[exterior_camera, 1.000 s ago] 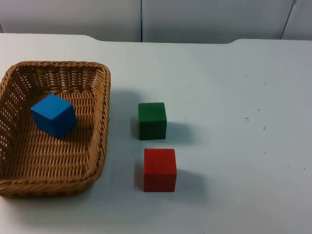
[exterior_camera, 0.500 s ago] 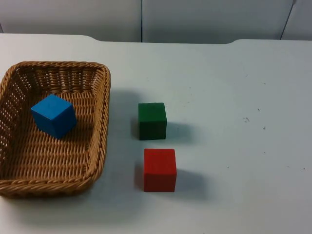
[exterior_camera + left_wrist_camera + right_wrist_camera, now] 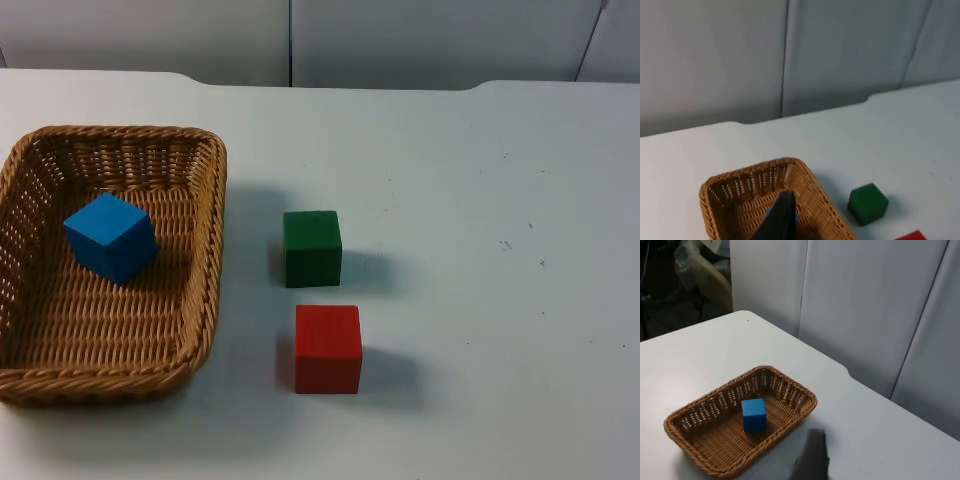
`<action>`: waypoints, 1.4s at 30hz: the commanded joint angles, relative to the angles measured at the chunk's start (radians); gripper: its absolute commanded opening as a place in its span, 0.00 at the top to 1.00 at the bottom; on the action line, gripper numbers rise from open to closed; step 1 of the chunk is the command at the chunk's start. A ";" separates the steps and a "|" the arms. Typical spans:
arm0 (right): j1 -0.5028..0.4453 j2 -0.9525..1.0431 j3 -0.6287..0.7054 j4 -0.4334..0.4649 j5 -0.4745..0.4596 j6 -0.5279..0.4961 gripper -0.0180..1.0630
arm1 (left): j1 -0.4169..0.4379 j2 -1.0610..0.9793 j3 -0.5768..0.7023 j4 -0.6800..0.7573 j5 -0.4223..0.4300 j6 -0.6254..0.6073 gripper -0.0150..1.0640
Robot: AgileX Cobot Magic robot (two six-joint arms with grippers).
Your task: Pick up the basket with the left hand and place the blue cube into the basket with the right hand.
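Top view: blue cube [image 3: 110, 237] inside basket [image 3: 205, 260]; no writing readable.

The top view looks down and forward at the table [image 3: 480, 180] from close above. Both wrist views look from farther back and higher toward the wall, sharing the wicker basket [image 3: 205, 250] [image 3: 810, 187] [image 3: 790, 390].

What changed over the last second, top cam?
Nothing visibly changed. The blue cube lies inside the basket, which sits on the table; the green cube and red cube stand beside it where they were. Neither arm has come into the top view.
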 commanded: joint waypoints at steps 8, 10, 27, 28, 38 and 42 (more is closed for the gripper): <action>0.000 -0.004 0.068 -0.011 0.003 0.009 0.31 | -0.130 -0.083 0.029 0.298 0.052 -0.146 0.12; 0.000 -0.004 0.131 -0.011 -0.022 0.009 0.31 | -0.128 -0.124 0.051 0.312 0.050 -0.158 0.12; 0.000 -0.004 0.351 0.039 -0.200 -0.008 0.31 | -0.126 -0.440 0.107 0.552 0.284 -0.428 0.12; 0.000 -0.004 0.351 0.039 -0.198 -0.011 0.31 | -0.126 -0.440 0.116 0.537 0.296 -0.428 0.12; 0.000 -0.063 0.354 0.035 -0.167 -0.028 0.31 | -0.126 -0.440 0.196 0.576 0.309 -0.464 0.12; 0.000 -0.166 0.354 0.032 -0.082 -0.019 0.31 | -0.126 -0.440 0.198 0.581 0.309 -0.471 0.12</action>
